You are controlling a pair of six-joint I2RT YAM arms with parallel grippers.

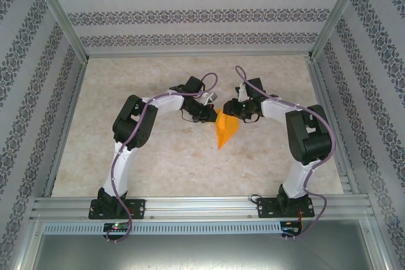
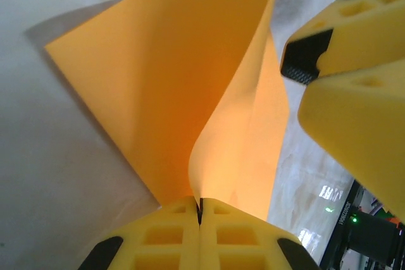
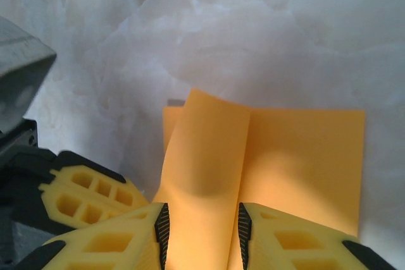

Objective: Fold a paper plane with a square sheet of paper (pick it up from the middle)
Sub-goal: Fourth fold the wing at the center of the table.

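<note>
My left pincer is clamped tight on the square sheet of paper, lifting its middle off the surface at frame centre. My right pincer, half-narrowed, hugs the raised hump, probably to press the centre crease.

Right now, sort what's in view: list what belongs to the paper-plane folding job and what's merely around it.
Job: square sheet of paper, curled up; left gripper, pinching it; right gripper, paper between its fingers.
Around: table; patterned walls; metal frame.
</note>
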